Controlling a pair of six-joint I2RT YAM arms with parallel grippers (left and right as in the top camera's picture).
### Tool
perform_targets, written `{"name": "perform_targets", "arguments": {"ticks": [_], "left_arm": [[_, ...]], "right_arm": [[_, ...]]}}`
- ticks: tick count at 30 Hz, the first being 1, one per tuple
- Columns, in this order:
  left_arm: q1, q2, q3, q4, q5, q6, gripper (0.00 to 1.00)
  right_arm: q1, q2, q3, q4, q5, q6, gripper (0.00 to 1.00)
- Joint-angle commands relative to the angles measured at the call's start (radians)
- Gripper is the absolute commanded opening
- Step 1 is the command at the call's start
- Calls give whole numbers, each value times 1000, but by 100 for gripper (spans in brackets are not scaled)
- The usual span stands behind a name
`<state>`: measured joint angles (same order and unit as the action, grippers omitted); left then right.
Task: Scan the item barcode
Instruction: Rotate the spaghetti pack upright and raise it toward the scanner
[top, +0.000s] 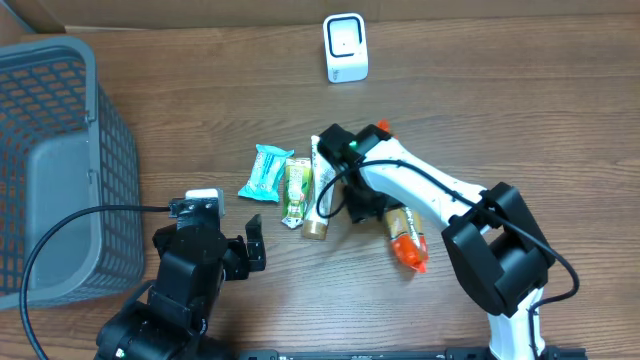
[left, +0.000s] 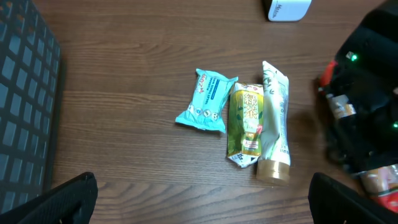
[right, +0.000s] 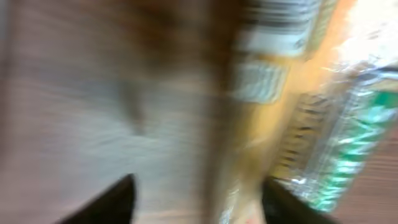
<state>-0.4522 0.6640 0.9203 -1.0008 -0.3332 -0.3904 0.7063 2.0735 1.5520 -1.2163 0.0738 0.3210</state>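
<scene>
The right gripper (top: 358, 208) hangs low over the middle of the desk (top: 480, 90), with its dark body covering the upper end of the orange packet (top: 407, 246). In the right wrist view its two dark fingers (right: 112, 202) show at the bottom edge, set well apart, so the jaws are spread. The amber blur of the packet is over by the right finger, with mostly bare wood between them. That view is smeared, so I cannot tell whether either pad touches the wrapper. Nothing looks pinched.

The left gripper (left: 202, 190) hovers above bare wood at the near left. Its jaws are spread wide, one fingertip in each bottom corner of the left wrist view, and they hold nothing.

The orange packet lies flat on the desk under the right arm, slanted, with its bright orange-red end pointing toward the near edge. Its upper part is brownish and partly hidden. Up close a pale patch with dark stripes shows near its top, too blurred to read.

Just left of it a white tube (top: 319, 190) with a gold cap, a green packet (top: 297, 190) and a teal packet (top: 267, 170) lie side by side. The green packet touches the tube. A white scanner (top: 345, 48) stands upright at the far edge, well apart from the items. A grey basket (top: 60, 170) sits at the far left.
</scene>
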Motion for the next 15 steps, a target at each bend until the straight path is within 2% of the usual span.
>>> {"name": "perform_targets", "arguments": {"ticks": [1, 8, 10, 13, 15], "left_arm": [[-6, 2, -11, 3, -14, -14, 100], [-6, 2, -11, 3, -14, -14, 100], [-6, 2, -11, 3, -14, -14, 100], [-6, 2, -11, 3, -14, -14, 100], [-6, 2, -11, 3, -14, -14, 100]], "right_arm": [[8, 13, 30, 4, -229, -96, 78], [-50, -9, 142, -98, -63, -113, 82], [-75, -28, 186, -116, -11, -113, 87], [-121, -43, 207, -122, 30, -118, 99], [-150, -40, 193, -125, 22, -145, 100]]}}
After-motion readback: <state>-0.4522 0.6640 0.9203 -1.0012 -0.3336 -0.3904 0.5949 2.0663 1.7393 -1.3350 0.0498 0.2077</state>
